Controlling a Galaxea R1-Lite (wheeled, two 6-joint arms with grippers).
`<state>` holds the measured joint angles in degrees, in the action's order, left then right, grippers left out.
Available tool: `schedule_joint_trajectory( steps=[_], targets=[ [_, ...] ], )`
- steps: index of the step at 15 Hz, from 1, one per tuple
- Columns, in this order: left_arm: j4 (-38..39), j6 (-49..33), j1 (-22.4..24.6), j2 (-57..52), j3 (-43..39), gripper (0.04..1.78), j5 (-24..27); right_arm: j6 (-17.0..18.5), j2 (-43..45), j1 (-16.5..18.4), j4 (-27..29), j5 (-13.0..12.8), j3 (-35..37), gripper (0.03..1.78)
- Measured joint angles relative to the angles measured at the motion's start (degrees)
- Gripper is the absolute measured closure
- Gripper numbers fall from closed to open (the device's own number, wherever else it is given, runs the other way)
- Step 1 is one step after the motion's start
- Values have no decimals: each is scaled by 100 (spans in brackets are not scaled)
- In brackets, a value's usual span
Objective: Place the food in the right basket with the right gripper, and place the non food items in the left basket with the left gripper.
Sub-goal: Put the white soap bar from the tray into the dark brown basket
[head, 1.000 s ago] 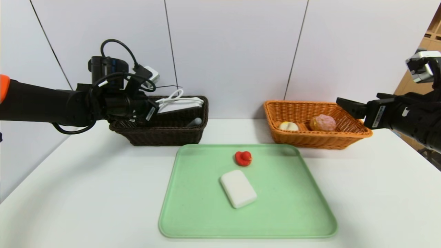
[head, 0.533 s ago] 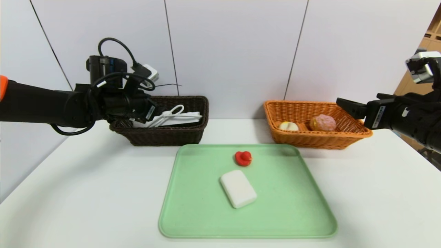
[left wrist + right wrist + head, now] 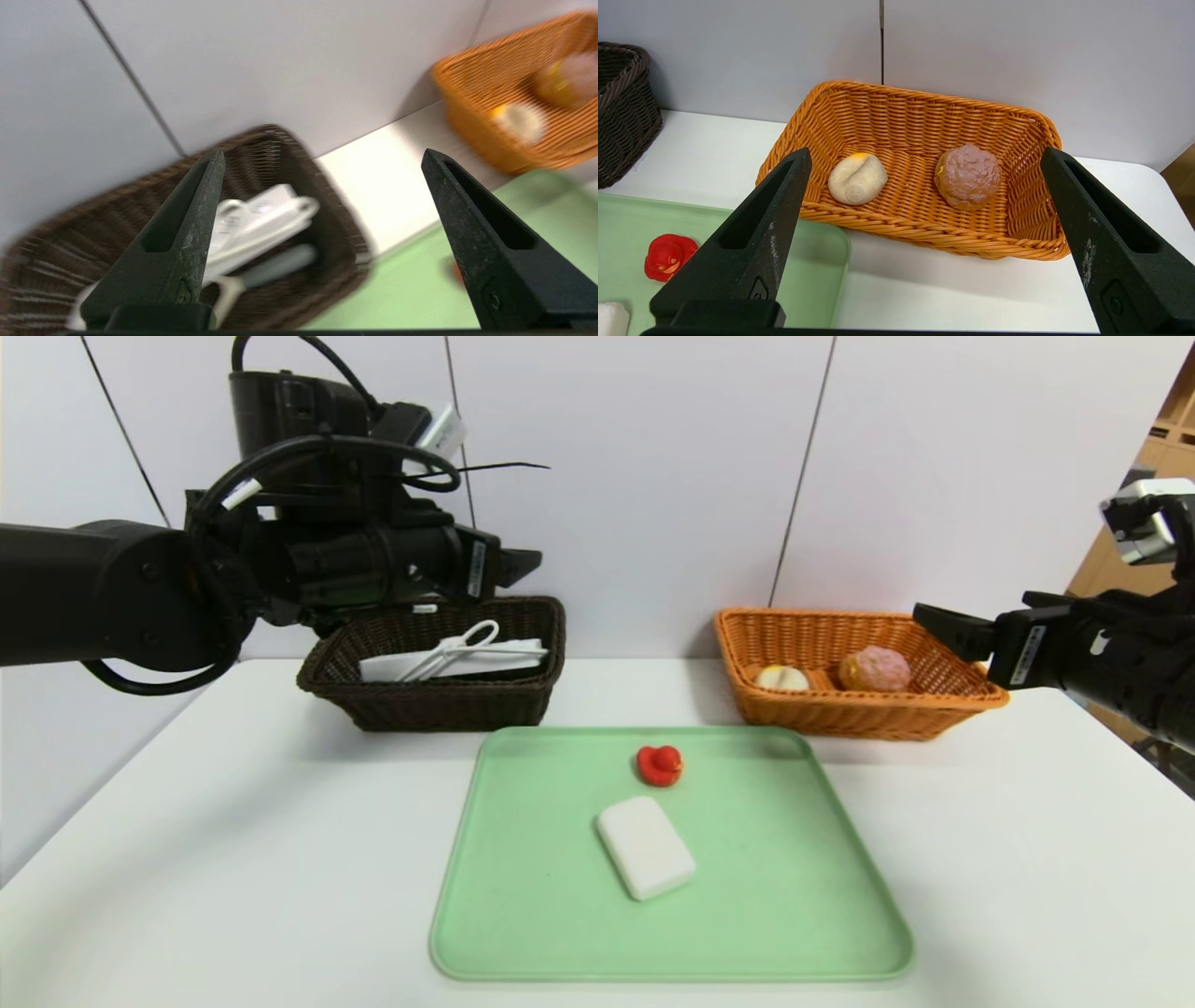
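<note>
My left tool [image 3: 523, 563] hangs released above the brown basket [image 3: 439, 695]; duck [image 3: 660, 764] at one o'clock of soap [image 3: 645, 847], risking a nudge.

A test bench, it seems: bare white table [image 3: 233, 859]; blank grey wall panels [image 3: 635, 476]; staged baskets.

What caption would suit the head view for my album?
Open left pincer above the brown basket; duck and soap wait on the tray.
</note>
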<state>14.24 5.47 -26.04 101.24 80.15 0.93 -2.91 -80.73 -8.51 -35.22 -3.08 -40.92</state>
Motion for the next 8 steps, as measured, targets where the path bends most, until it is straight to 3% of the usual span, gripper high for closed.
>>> schedule_joint_trajectory(
  steps=[5,8],
  targets=[
    [-929,-2391,-1619,-26,-24,23,-2309,-15,22,9,-240,-7,182,12],
    [-2272,-3199,-2157,-20,176,19,-2528,-13,16,9,-425,-5,378,12]
  ],
)
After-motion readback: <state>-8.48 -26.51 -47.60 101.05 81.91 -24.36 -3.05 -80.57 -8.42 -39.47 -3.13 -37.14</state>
